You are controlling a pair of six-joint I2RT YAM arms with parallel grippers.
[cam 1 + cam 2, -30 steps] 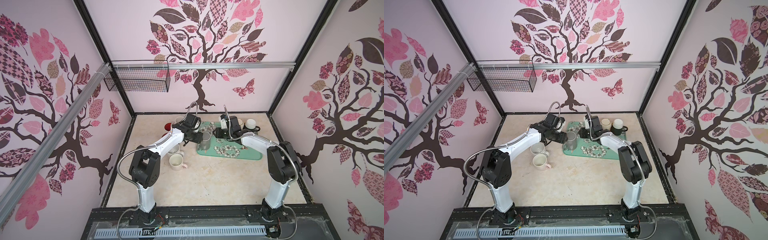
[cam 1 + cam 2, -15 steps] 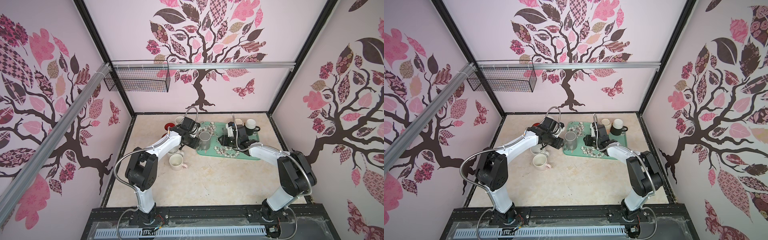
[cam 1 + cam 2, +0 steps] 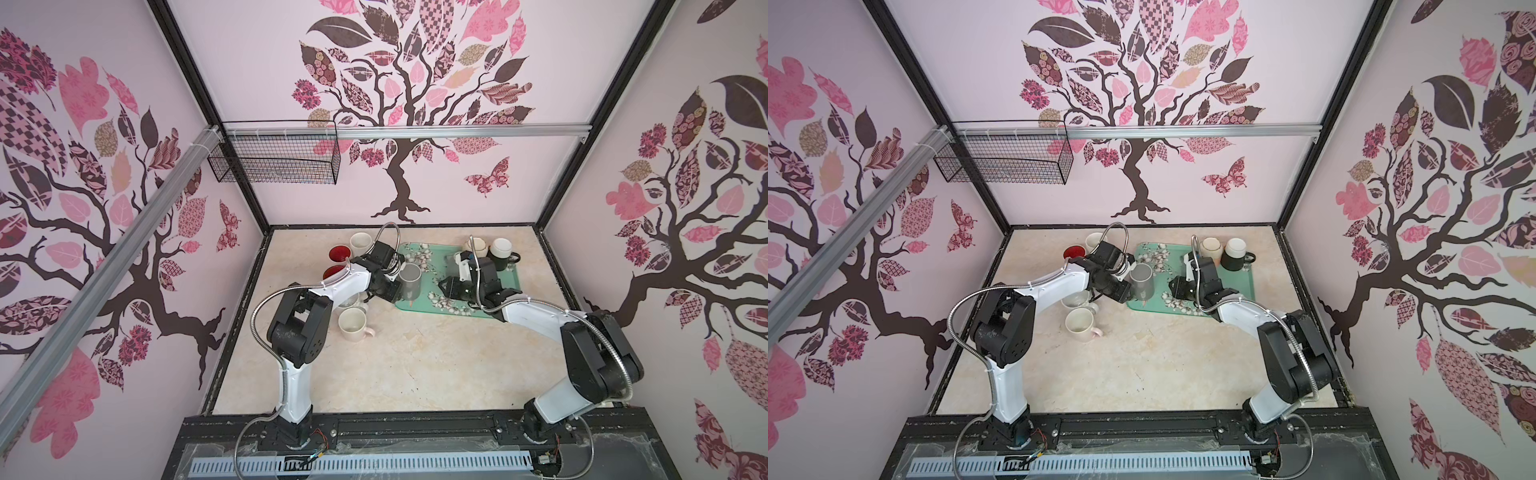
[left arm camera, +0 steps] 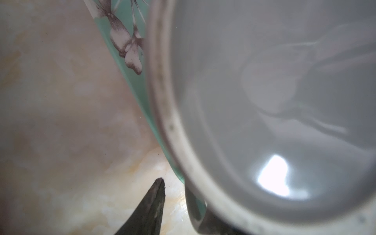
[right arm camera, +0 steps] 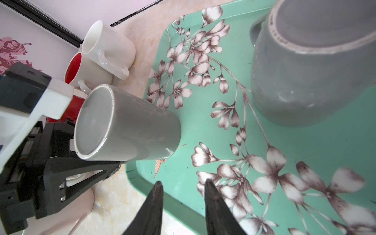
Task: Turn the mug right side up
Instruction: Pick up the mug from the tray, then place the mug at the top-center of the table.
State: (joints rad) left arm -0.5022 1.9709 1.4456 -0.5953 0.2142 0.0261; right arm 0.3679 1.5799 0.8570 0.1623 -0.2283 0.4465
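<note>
A grey mug [image 3: 409, 280] [image 3: 1142, 281] stands upside down at the left edge of the green flowered tray [image 3: 513, 286] [image 5: 203, 126]. My left gripper [image 3: 392, 296] is low at the mug's left side. In the left wrist view one finger [image 4: 152, 203] stands a small gap away from the mug's handle [image 4: 191, 209]; the other finger is hidden under the upturned base. A second grey mug [image 5: 305, 81] stands upside down on the tray. My right gripper [image 5: 183, 183] [image 3: 442, 286] hovers open over the tray's near edge, with nothing between its fingers.
White and red-lined mugs [image 3: 359, 241] [image 3: 338, 252] stand at the back left. A cream mug [image 3: 353, 326] sits beside the left arm. A cream cup [image 3: 480, 246] and a black mug [image 3: 500, 255] stand at the tray's back right. A wire basket [image 3: 274, 158] hangs on the wall.
My right arm has drawn back from the tray's rear to its middle front. The left gripper's jaws have narrowed beside the grey mug, which has stayed put.
</note>
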